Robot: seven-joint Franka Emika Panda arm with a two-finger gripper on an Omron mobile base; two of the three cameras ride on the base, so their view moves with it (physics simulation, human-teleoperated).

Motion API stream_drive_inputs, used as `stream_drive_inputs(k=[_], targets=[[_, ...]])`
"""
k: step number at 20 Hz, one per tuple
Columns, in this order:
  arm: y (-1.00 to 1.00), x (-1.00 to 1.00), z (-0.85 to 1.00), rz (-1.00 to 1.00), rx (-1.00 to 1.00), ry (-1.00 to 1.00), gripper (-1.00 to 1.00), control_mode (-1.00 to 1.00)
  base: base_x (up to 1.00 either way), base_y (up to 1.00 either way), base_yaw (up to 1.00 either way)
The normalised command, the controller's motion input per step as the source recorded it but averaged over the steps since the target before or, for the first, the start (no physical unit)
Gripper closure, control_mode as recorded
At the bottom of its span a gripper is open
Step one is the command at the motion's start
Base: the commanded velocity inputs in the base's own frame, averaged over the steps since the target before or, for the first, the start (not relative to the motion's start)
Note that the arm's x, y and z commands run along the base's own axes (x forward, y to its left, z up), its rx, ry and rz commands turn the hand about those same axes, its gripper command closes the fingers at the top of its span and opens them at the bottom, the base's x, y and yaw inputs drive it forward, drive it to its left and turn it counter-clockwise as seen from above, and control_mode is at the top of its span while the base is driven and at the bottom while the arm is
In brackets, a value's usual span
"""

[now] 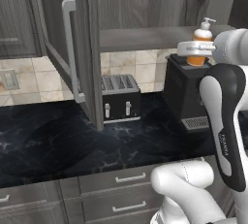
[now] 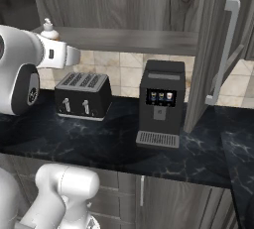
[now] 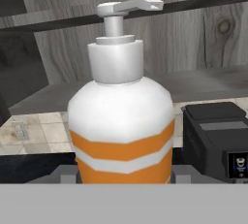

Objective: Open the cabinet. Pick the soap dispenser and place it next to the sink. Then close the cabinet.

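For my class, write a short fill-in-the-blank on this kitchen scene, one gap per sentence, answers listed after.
1. The white pump soap dispenser has stripes of the colour ____.
2. The dark wood-grain wall cabinet has its doors standing ____.
3. The black four-slot toaster sits on the dark marble ____.
4. Beside the toaster stands a black ____ machine.

Answers: orange; open; counter; coffee

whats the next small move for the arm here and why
Probably carry the soap dispenser away from the cabinet and toward the sink. In the hand view the bottle sits upright, low between the tips of the pincer, apparently gripped; in the left base view it is at the height of the open cabinet's shelf, doors swung wide.
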Motion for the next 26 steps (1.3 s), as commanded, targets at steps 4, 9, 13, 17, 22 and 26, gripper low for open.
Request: stream_drive_inputs(k=[4, 9, 13, 17, 22, 26], targets=[[0.0, 0.0, 0.0, 0.0, 0.0, 0.0, 1.0, 1.0, -0.32, 0.0, 0.0], [0.0, 0.0, 0.0, 0.0, 0.0, 0.0, 1.0, 1.0, -0.99, 0.0, 0.0], [0.0, 0.0, 0.0, 0.0, 0.0, 0.0, 1.0, 1.0, -0.77, 0.0, 0.0], [0.0, 0.0, 0.0, 0.0, 0.0, 0.0, 1.0, 1.0, -0.94, 0.0, 0.0], [0.0, 0.0, 0.0, 0.0, 0.0, 0.0, 1.0, 1.0, -0.74, 0.0, 0.0], [0.0, 0.0, 0.0, 0.0, 0.0, 0.0, 1.0, 1.0, -0.7, 0.0, -0.28]])
